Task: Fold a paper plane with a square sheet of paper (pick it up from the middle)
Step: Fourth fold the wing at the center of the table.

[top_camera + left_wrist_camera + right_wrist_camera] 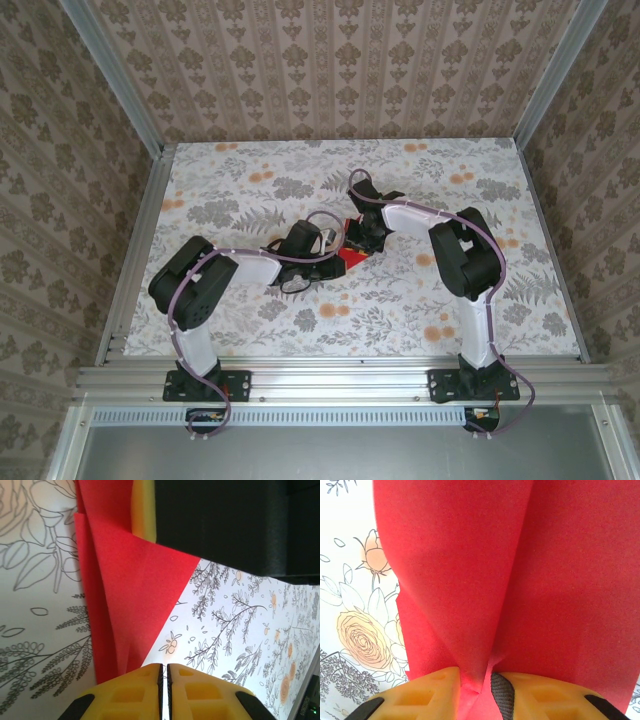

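Top view, 6 o'clock edge: ribbed aluminium rail [330, 378] carries both bases. Left arm [200, 285] and right arm [468, 262], black joints with white links and a purple cable [215, 400] looped along each, lean in toward the centre of the worktop [250, 320]. Worktop surface is a matt floral print, grey foliage with orange blooms. Folded red paper [352, 262] sits at centre between the two wrists. From above a small red wedge shows, the rest is covered by the black wrist bodies. Left wrist view: left claw [163, 672], yellow moulded fingers [130, 695] set together to a hairline slit, nothing seen in the slit. The paper's narrow end runs down to the 11 o'clock side of the fingertips; contact underneath not resolvable. Paper here is a long pointed shape lying on the worktop: fine-grained matt surface, sharp creases, overlapped layers along its 9 o'clock edge. Its far end is cut off at 12 o'clock behind a black housing [225, 525] and a yellow pad [142, 510]. Right wrist view: right claw [481, 682] is opening on the paper, a pleat still between yellow fingers [420, 695]; a dark pad shows on the inner face at 5 o'clock. The sheet rises from the fingers in two curved lobes, cut off by the frame at 12 and 3 o'clock. Far side: wall [330, 70] in beige damask wallpaper, aluminium corner post [115, 75].
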Motion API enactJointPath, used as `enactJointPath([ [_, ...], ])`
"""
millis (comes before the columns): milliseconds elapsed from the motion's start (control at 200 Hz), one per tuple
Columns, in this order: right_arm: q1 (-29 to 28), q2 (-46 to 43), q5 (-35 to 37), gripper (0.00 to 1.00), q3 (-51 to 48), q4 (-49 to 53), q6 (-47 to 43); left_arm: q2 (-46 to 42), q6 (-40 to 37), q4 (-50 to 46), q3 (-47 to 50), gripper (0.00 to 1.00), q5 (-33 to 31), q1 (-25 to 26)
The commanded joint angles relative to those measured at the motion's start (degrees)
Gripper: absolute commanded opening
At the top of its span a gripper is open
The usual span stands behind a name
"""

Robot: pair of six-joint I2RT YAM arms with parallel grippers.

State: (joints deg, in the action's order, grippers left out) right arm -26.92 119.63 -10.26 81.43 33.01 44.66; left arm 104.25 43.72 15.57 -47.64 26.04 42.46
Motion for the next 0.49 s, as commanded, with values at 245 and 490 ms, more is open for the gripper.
enactJointPath([
  [245, 0.7, 10.2, 11.5, 0.33, -5.3, 7.0, 1.0, -0.5, -1.4, -1.6, -1.7, 0.14, -4.2, 0.2],
  [490, 0.7, 10.4, 11.5, 0.33, -5.4, 7.0, 0.9, 0.8, -1.9, -3.5, -2.1, 0.14, -5.5, 0.2],
])
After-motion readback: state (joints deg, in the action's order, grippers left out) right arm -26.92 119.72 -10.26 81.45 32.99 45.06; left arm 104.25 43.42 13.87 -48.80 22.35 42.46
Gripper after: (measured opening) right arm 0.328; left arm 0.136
